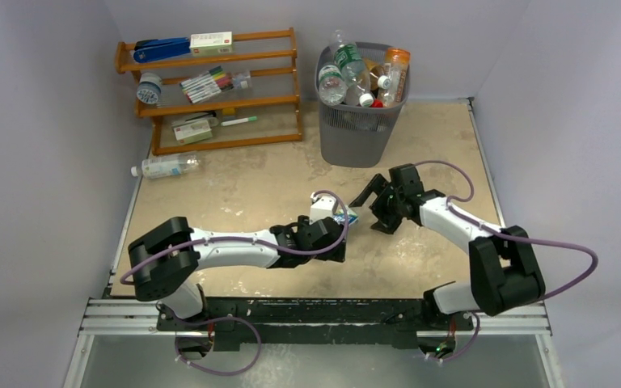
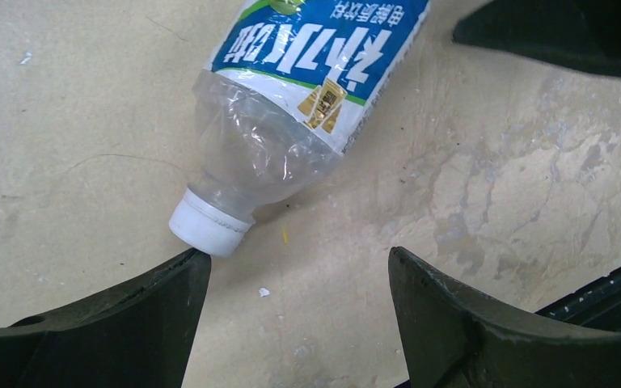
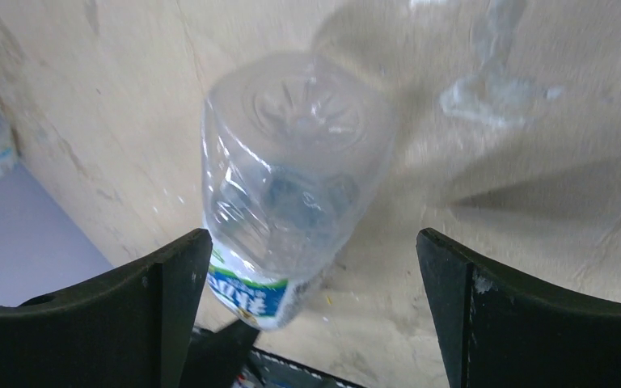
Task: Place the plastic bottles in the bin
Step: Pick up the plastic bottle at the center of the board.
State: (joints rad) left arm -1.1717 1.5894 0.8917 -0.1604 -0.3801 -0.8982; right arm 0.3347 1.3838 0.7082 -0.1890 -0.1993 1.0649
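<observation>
A clear plastic bottle (image 1: 345,217) with a blue label lies on the table between my two grippers. In the left wrist view its white cap (image 2: 209,226) touches my left fingertip and its body (image 2: 275,137) points away. My left gripper (image 2: 299,259) is open and empty, as it also shows from above (image 1: 343,236). My right gripper (image 3: 314,242) is open, with the bottle's base (image 3: 295,153) just ahead, near its left finger; from above it is at the bottle's other end (image 1: 372,212). The grey mesh bin (image 1: 357,133) at the back holds several bottles. Another clear bottle (image 1: 166,166) lies far left.
A brown wooden shelf rack (image 1: 214,101) with markers, a blue stapler and small items stands at the back left. White walls close the table on the left, back and right. The right gripper's dark finger (image 2: 558,32) shows at the top of the left wrist view.
</observation>
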